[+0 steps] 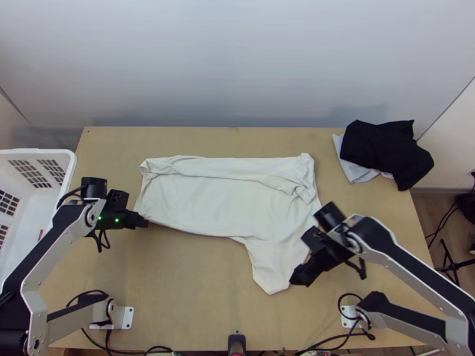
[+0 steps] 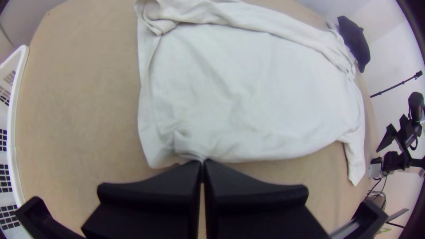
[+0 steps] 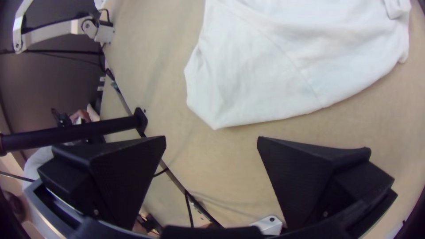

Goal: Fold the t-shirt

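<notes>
The left gripper (image 1: 146, 222) is pinching the white t-shirt (image 1: 208, 203) near one corner between closed jaws. From there the shirt is stretching rightward, its far side lying bunched. The right gripper (image 1: 297, 279) is holding its jaws wide, a sleeve (image 3: 230, 88) lying just ahead.

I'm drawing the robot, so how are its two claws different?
The left claw is shut, but the right claw is wide open. The left claw pinches the shirt's edge near a corner, while the right claw holds nothing, close to the sleeve. Both claws have two wide, flat black fingers.
</notes>
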Motion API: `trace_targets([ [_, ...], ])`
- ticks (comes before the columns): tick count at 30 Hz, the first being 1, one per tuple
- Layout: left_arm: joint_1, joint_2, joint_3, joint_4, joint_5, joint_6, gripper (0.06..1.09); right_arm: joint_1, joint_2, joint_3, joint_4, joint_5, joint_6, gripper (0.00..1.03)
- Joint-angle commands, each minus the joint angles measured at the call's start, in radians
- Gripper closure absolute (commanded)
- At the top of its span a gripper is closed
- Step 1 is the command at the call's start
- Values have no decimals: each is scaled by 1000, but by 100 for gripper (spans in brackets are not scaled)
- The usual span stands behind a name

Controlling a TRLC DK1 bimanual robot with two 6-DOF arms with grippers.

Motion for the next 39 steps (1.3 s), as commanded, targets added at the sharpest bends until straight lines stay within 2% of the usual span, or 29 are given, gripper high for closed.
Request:
trace_targets([
  [1, -3, -6, 23, -1, -9, -6, 105, 137, 143, -27, 49, 82, -57, 7],
  [4, -3, -11, 23, -1, -15, -6, 105, 172, 209, -56, 87, 112, -61, 7],
  [9, -1, -29, 26, 6, -19, -6, 105, 160, 238, -72, 194, 130, -54, 7],
  [13, -1, -29, 27, 12, -27, -5, 105, 152, 243, -39, 262, 151, -3, 7],
  [16, -3, -26, 24, 33, -41, -5, 105, 152, 241, -12, 299, 155, 45, 16],
  [25, -23, -20, 37, 55, -42, 3, 105, 200, 241, -76, 299, 159, 58, 16],
  [27, -21, -17, 33, 58, -44, 8, 105, 221, 241, -96, 299, 188, 58, 17],
  [28, -21, -15, 30, 58, -44, 8, 105, 234, 244, -104, 300, 211, 57, 28],
  [29, -21, -15, 29, 58, -45, 9, 105, 244, 246, -108, 306, 227, 52, 47],
  [31, -21, -15, 27, 58, -45, 9, 105, 257, 243, -124, 352, 248, 49, 92],
  [32, -21, -17, 27, 56, -45, 9, 105, 257, 235, -122, 361, 254, 45, 99],
  [35, -17, -34, 32, 55, -45, 11, 105, 249, 195, -84, 345, 257, 49, 100],
  [39, -3, -46, 66, 41, -48, 9, 105, 161, 175, -1, 302, 271, 46, 100],
])
